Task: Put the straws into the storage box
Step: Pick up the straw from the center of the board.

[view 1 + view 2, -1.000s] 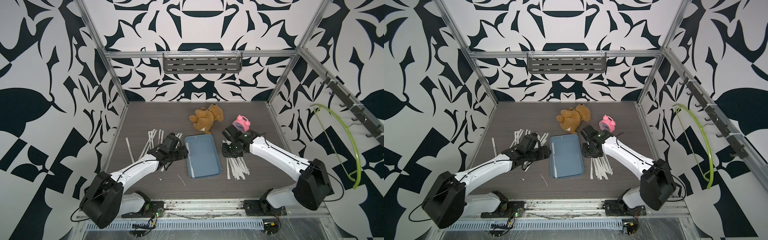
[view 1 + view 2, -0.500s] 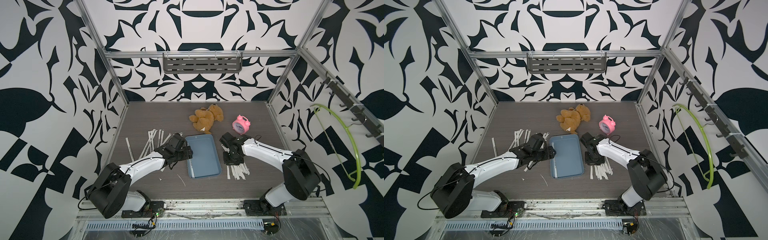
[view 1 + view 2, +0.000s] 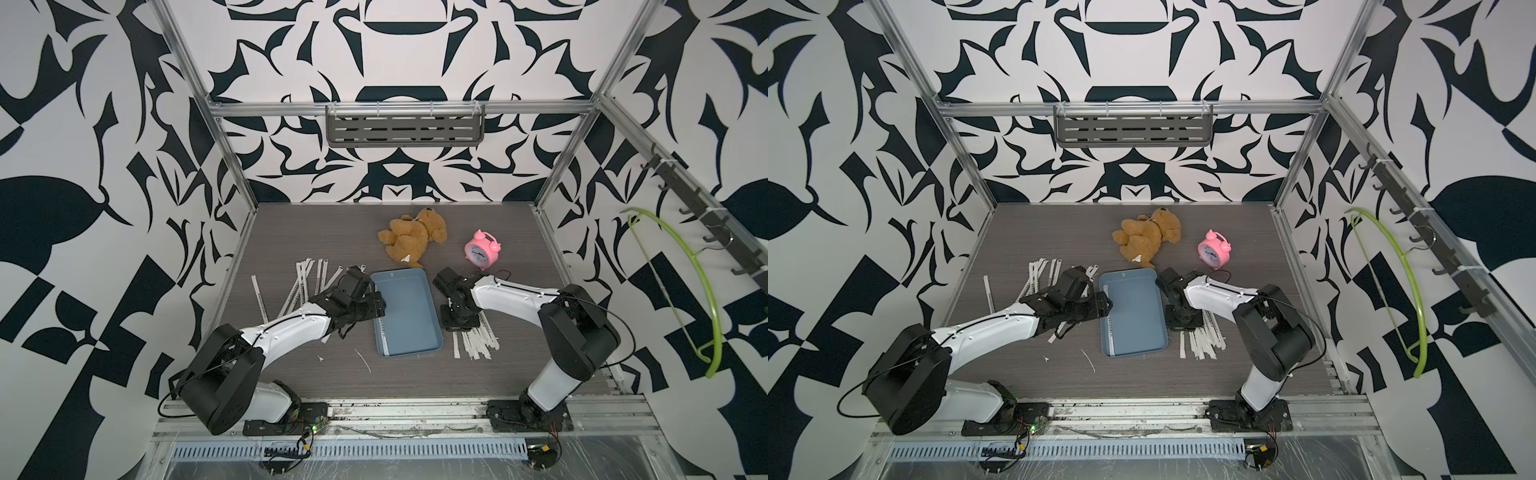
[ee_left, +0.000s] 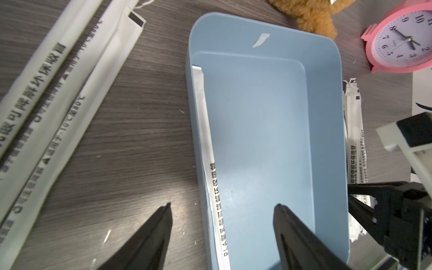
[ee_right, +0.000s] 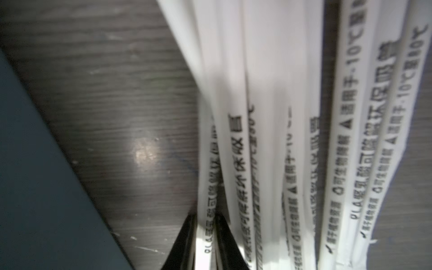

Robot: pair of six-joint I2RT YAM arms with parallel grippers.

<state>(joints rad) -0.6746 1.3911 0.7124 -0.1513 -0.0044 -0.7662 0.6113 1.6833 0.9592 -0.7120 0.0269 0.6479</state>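
Both arms have shifted in the past second: the left gripper (image 3: pixel 376 307) has slid a little further over the tray's left rim, and the right arm has folded its elbow in, bringing the right gripper (image 3: pixel 457 322) further down the right pile (image 3: pixel 478 343).

From the left wrist, the left gripper (image 4: pixel 223 205) stands released, its black fingers (image 4: pixel 154 238) spread wide. One finger is over the table (image 4: pixel 117 163) and the other over the floor of the tray (image 4: pixel 257 128), with the tray's wall between them. Inside the tray lies one straw (image 4: pixel 209 163), flat along that left wall. Both top views show that straw (image 3: pixel 385 336) (image 3: pixel 1109 332) in the same place. A white scrap (image 4: pixel 260 39) clings to the tray's far wall.

From the right wrist, the right gripper (image 5: pixel 205 217) is slightly open around a single straw (image 5: pixel 207 177) at the side of the pile nearest the tray (image 5: pixel 35 187). Its fingertips stand on either side of the paper sleeve. The rest of the right pile (image 5: pixel 275 93) lies flat on the table, just beside the tray's right side.

On the other side, the left pile (image 3: pixel 307 278) fans out on the table left of the tray, partly under the left arm. The bear (image 3: pixel 411 241) and the pink clock (image 3: pixel 480 251) sit behind the tray.
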